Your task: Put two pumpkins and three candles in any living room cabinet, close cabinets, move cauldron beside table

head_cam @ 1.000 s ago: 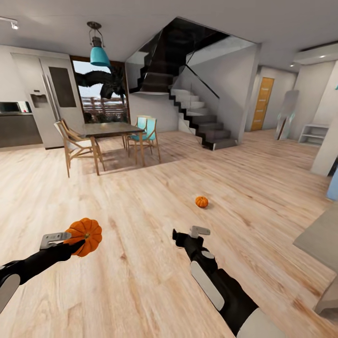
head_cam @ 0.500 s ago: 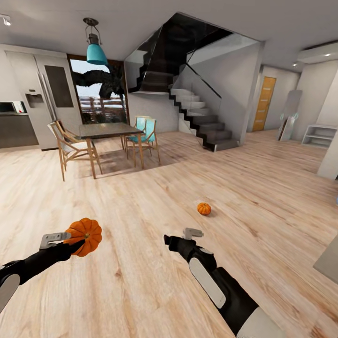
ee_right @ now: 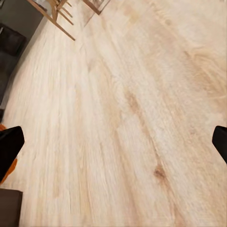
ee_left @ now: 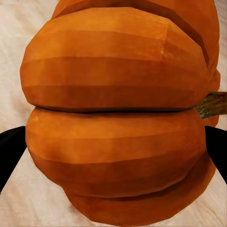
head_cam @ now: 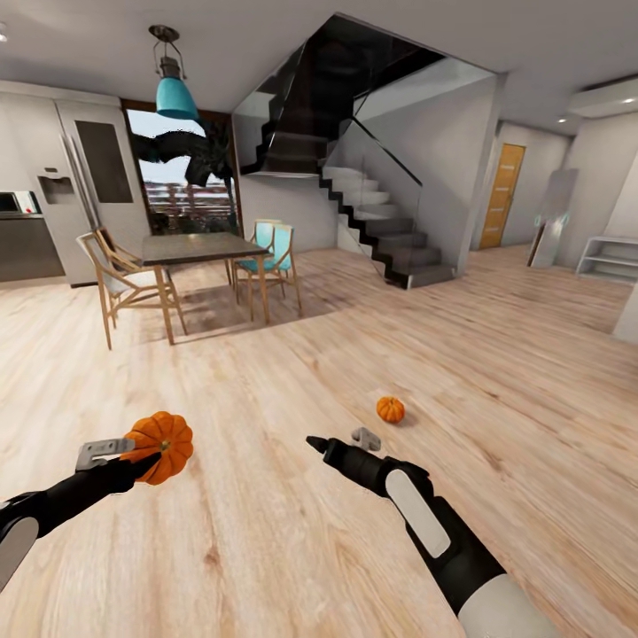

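**One pumpkin held, one loose on the open floor**

The left gripper [head_cam: 133, 454] is clamped on a bright-orange ribbed round pumpkin [head_cam: 162, 446], held above the near-left floor. In the left wrist view that held pumpkin [ee_left: 118, 113] swells across the frame, its brown-green stem poking out sideways and a black fingertip [ee_left: 10, 153] showing at each flank. The head view cannot show those ribs so closely; it gives instead the pale grey finger plate lying along the pumpkin's left side.

The right gripper [head_cam: 341, 440] reaches forward at centre, empty, its fingers spread wide: in the right wrist view the two dark fingertips [ee_right: 9, 149] sit at opposite edges with bare boards between them.

A second small orange pumpkin [head_cam: 390, 408] lies on the light wood plank floor [head_cam: 266, 381], just beyond and right of the right gripper, not touching it.

The floor around both arms is wide and unobstructed. Farther off on the left stands a dark-topped dining table [head_cam: 199, 248] with wooden chairs, two of them teal-seated, under a teal pendant lamp [head_cam: 175, 93]. A dark staircase with a glass balustrade [head_cam: 372, 213] rises at centre far; an orange-brown door [head_cam: 501, 195] and a low white shelf unit [head_cam: 608, 257] lie far right. A pale fridge [head_cam: 75, 186] stands at far left.

No legible writing appears.
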